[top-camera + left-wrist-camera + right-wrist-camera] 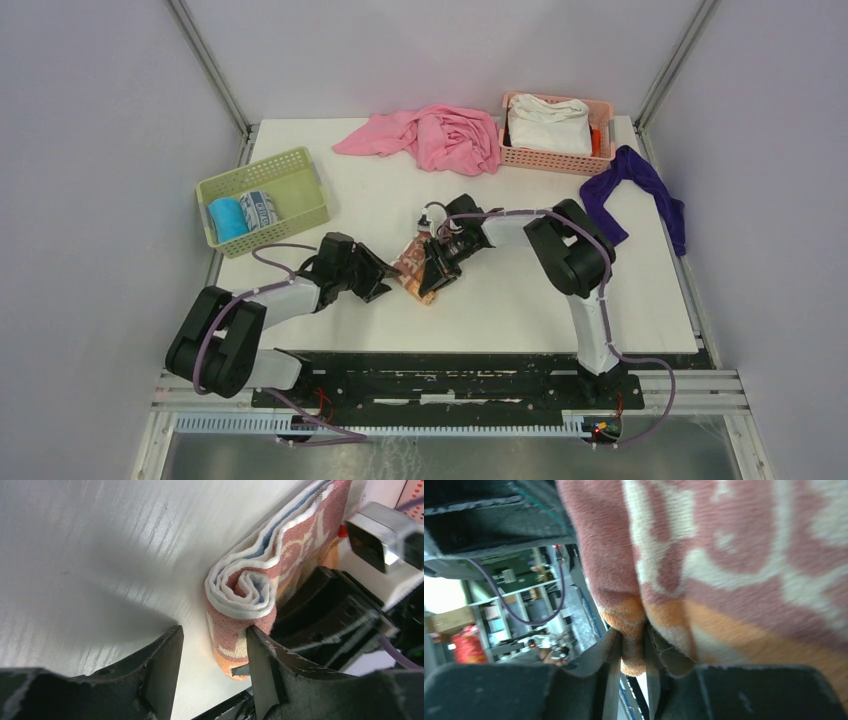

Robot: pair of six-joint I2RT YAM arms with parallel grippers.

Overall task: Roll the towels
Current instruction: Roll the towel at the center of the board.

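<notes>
A pinkish-red, orange and cream patterned towel (418,262) lies part-rolled at the table's middle. The left wrist view shows its spiral end (245,587), with white and blue layers inside. My left gripper (384,284) (212,632) is open at that end, and its right finger touches the roll. My right gripper (438,274) (631,647) is shut on the towel's orange edge (724,555). A plain blue rolled towel (226,217) and a white rolled towel with dark print (259,209) lie in the green basket (300,165).
A large pink cloth (440,135) lies at the back. A pink basket (545,158) holding a white cloth (548,122) stands at the back right. A purple cloth (640,185) hangs over the right edge. The two grippers are close together.
</notes>
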